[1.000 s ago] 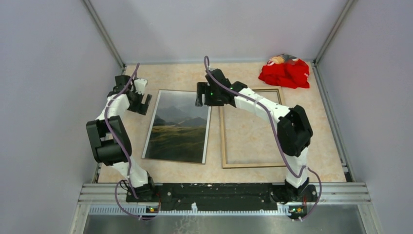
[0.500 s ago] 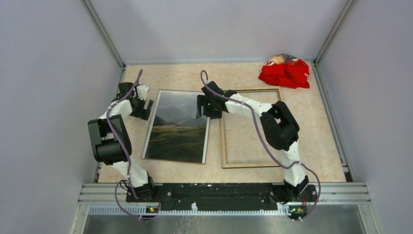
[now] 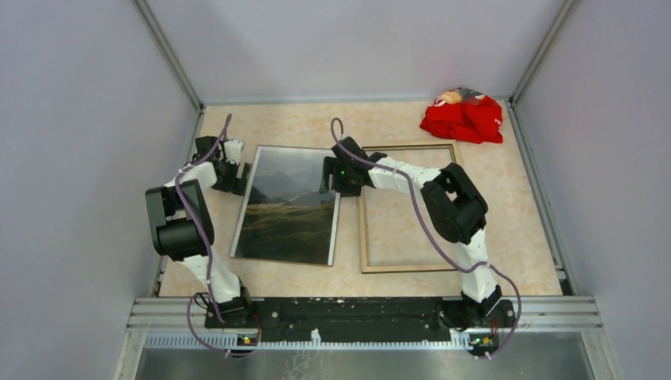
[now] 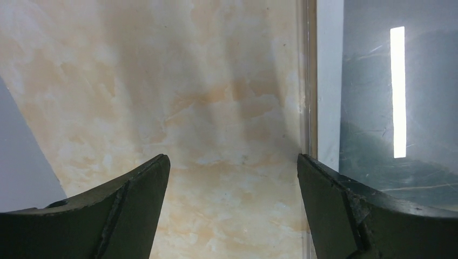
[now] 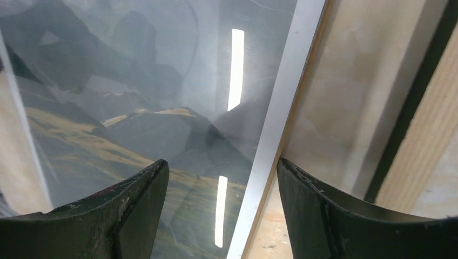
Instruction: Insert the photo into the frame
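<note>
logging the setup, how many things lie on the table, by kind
photo: 1
frame: 1
red cloth: 1
total: 3

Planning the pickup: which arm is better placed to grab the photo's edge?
Right. The right fingers, open, straddle the photo's white border on the frame side; the left fingers hover mostly over the table.
</note>
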You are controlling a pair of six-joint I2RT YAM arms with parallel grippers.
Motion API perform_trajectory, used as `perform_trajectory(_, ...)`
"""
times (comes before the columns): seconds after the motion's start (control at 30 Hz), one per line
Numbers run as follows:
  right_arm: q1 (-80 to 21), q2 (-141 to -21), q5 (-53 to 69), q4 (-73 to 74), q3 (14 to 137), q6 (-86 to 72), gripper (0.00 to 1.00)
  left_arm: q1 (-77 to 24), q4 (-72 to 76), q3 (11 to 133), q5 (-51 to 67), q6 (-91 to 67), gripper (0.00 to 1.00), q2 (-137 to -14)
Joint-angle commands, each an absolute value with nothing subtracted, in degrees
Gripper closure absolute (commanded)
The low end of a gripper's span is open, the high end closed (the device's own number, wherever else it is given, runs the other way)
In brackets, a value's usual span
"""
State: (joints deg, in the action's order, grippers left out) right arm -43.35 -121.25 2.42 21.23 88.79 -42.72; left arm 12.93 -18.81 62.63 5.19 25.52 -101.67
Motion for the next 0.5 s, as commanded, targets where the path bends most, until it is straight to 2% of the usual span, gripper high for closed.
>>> perform_trajectory(0.0,-43.39,-123.84,8.87,15.62,87.73,-46.24,0.27,12.4,-17.04,61.55,7.03,24.18,0.06,-102.46)
perform_trajectory(0.2,-43.47,-125.82,13.78,12.28,90.29,-48.91,0.28,12.4,-15.35,62.87,1.89,23.48,0.07,-102.37)
perform_trajectory(0.47,-43.3,-123.61,13.19,11.8,87.86,-49.59,0.28,12.14,-13.54,61.94,0.55,22.0,0.09,-102.13)
